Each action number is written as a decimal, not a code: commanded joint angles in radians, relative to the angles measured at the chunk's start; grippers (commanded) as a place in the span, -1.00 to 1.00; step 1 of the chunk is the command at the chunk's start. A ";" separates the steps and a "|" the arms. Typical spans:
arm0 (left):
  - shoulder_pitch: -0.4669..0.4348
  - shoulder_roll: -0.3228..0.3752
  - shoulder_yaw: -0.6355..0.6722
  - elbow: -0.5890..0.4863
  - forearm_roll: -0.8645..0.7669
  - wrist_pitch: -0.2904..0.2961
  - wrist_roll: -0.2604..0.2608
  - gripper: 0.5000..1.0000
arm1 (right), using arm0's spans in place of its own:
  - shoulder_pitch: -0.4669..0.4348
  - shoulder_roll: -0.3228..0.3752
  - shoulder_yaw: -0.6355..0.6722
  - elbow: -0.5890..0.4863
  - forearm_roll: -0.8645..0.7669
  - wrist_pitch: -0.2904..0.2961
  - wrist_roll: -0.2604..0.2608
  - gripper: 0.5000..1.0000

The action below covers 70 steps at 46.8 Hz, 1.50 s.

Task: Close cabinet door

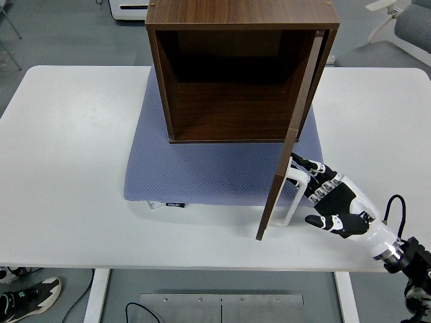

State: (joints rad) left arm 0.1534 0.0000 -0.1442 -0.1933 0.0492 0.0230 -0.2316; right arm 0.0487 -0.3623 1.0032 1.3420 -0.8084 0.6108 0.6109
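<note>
A dark brown wooden cabinet (236,20) stands on a blue-grey mat (202,168) at the middle back of the table. Its door (291,138), hinged on the right side, stands out toward me, seen nearly edge-on, with a white handle (291,195) on its outer face. My right hand (330,198) comes in from the lower right with fingers spread flat, reaching in between the door's outer face and the handle. It holds nothing. The inside of the cabinet looks empty. My left arm does not show.
The white table (67,168) reaches to both sides of the mat. An office chair (411,27) stands beyond the table's far right corner. A white appliance (128,8) stands on the floor at the back.
</note>
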 commanded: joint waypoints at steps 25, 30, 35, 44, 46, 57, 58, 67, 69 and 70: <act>0.000 0.000 0.000 0.000 0.000 0.000 0.000 1.00 | 0.022 0.059 0.000 -0.003 0.001 -0.049 0.000 1.00; 0.000 0.000 0.000 0.000 0.001 0.000 0.000 1.00 | 0.023 0.082 0.000 -0.003 0.001 -0.080 0.000 1.00; 0.000 0.000 0.000 0.000 0.000 0.000 0.000 1.00 | 0.040 0.094 0.000 -0.014 0.003 -0.120 0.000 1.00; 0.000 0.000 0.000 0.000 0.000 0.000 0.000 1.00 | 0.060 0.120 -0.006 -0.023 0.005 -0.160 0.000 1.00; 0.000 0.000 0.000 0.000 0.001 0.000 0.000 1.00 | 0.063 0.123 -0.008 -0.027 0.005 -0.167 0.000 1.00; 0.000 0.000 0.000 0.000 0.000 0.000 0.000 1.00 | 0.083 0.143 -0.046 -0.034 0.003 -0.174 0.000 1.00; 0.000 0.000 0.000 0.000 0.000 0.000 0.000 1.00 | 0.083 0.146 -0.051 -0.034 0.003 -0.174 0.000 1.00; 0.000 0.000 0.000 0.000 0.000 0.000 0.000 1.00 | 0.092 0.177 -0.063 -0.037 0.000 -0.178 0.000 1.00; 0.000 0.000 0.000 0.000 0.000 0.000 0.000 1.00 | 0.094 0.181 -0.064 -0.038 0.000 -0.180 0.000 1.00; 0.000 0.000 0.000 0.000 0.000 0.000 0.000 1.00 | 0.094 0.184 -0.066 -0.041 0.000 -0.181 0.000 1.00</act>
State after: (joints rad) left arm 0.1534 0.0000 -0.1442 -0.1933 0.0494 0.0230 -0.2316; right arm 0.1419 -0.1844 0.9393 1.3055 -0.8083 0.4327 0.6109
